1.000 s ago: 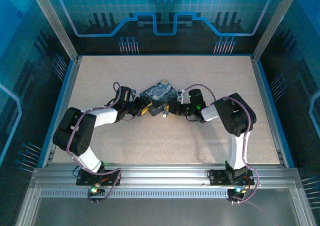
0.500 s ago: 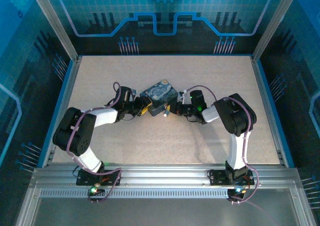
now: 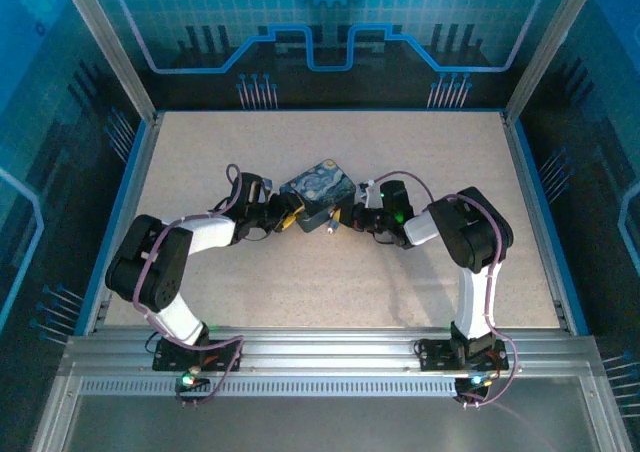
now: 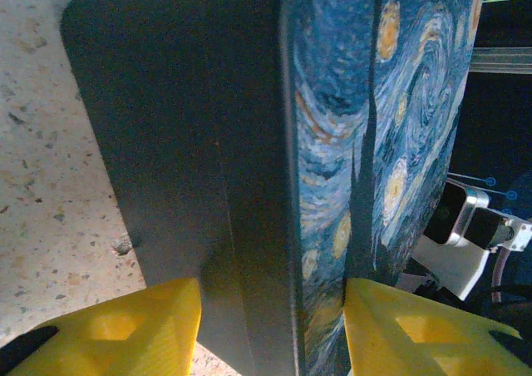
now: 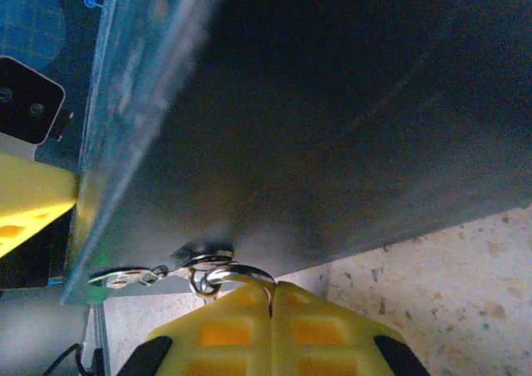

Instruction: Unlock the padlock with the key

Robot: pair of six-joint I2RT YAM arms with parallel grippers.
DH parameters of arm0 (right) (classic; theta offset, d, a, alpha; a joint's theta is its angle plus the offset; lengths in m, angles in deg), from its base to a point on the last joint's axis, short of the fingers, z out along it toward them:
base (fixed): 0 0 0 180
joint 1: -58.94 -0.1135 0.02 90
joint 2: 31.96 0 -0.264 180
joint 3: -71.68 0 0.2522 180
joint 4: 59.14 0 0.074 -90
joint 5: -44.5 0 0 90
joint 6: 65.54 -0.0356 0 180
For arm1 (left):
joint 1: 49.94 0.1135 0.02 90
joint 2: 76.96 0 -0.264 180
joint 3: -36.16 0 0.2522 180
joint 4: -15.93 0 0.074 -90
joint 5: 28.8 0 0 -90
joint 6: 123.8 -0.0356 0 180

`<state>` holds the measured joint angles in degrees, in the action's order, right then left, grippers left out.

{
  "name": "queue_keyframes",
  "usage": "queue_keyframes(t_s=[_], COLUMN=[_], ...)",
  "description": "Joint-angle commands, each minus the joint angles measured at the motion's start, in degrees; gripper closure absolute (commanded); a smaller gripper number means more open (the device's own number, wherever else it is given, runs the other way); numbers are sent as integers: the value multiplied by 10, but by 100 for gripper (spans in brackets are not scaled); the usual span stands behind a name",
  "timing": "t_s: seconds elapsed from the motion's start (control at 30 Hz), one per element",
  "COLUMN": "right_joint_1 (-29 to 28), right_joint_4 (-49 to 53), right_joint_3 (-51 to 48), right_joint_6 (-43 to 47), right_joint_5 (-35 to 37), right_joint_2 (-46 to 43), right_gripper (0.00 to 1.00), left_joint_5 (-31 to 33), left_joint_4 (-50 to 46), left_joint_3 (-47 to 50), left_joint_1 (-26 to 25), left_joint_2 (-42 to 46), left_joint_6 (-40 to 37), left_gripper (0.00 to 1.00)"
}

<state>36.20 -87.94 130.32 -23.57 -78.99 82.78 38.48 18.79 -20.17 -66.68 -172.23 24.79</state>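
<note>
Firmly shut, the right gripper [image 5: 272,293] nips one small wire ring [image 5: 241,270] at its fingertips; one thin silvery key [image 5: 125,277], as it seems, trails leftward along the lower edge of one starry blue tin [image 5: 332,101]; the left gripper [image 4: 270,291], half open, clamps that tin's sides; bare table [image 5: 465,264] lies rightward.

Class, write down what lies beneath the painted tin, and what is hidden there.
Speckled table shows beneath the tin; small metal rings sit at its lower edge by the right end effector. Anything under its base is covered.
</note>
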Motion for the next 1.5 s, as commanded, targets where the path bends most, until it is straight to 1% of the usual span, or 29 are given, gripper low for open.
queue_keyframes(t_s=[0.0, 0.3, 0.57, 0.77, 0.93, 1.17, 1.33, 1.47], right_joint_1=[13, 16, 19, 22, 25, 24, 20, 10], right_joint_4=[-13, -6, 1, 23, 61, 182, 306, 432], right_joint_3=[-13, -13, -13, -19, -31, -37, -33, -12], right_joint_6=[-18, -27, -27, -10, 16, 89, 142, 177], right_joint_5=[33, 52, 54, 59, 63, 75, 87, 101], right_joint_2=[-12, -26, -38, -55, -91, -184, -263, -314], right_gripper=[100, 100, 100, 100, 100, 100, 100, 100], left_joint_5=[8, 7, 7, 11, 12, 15, 16, 46], left_joint_4=[-43, -42, -39, -48, -63, -86, -99, -110], left_joint_3=[19, 20, 20, 17, 6, -15, -33, -31], left_joint_1=[-7, -7, -7, -6, -1, 18, 25, 25], left_joint_2=[7, 4, 0, 3, -1, -6, 8, 48], left_joint_6=[0, -3, -2, -10, -23, -42, -62, -83], left_gripper=[50, 50, 50, 50, 48, 46, 39, 30])
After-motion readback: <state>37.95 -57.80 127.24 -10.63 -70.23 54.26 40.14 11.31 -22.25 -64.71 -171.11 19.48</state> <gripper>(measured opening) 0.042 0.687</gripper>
